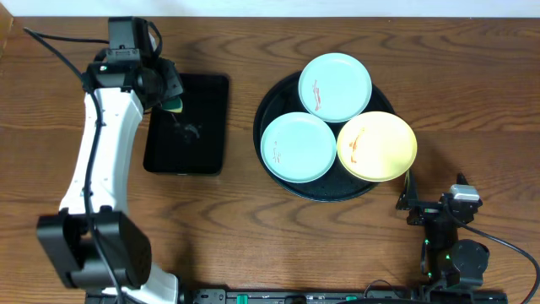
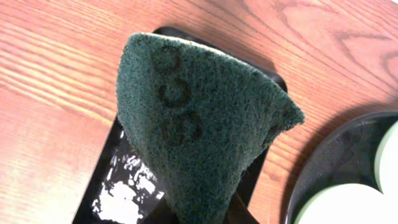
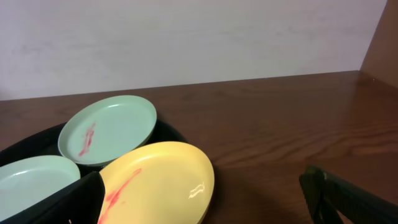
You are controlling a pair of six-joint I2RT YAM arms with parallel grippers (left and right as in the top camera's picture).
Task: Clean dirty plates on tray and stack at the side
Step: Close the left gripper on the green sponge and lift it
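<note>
Plates [image 1: 335, 87] first: all three sit on the round black tray [image 1: 277, 100], right of centre in the overhead view. Two mint ones are at the top and left, and the yellow plate [image 1: 377, 145] is at lower right, all crowded edge to edge. Each shows a red-orange smear, so I'd say none is cleaned yet. Your left gripper [image 1: 167, 91] is clamped on the green scouring pad [image 2: 199, 118] in the upper left, hanging over the small rectangular tray [image 1: 198, 135], well apart from the plates. Your right gripper [image 1: 411, 203] sits at lower right with its jaws wide and nothing in them, just beside the round tray's rim. My take: carry the pad across high enough to clear that raised rim, then come down on the left mint plate [image 1: 297, 145], right on its smear. The pad looks folded into a cone, so press with a broad face, not the tip. These plates look light and could skid, so maybe pin the plate's edge with the right gripper while you scrub.
</note>
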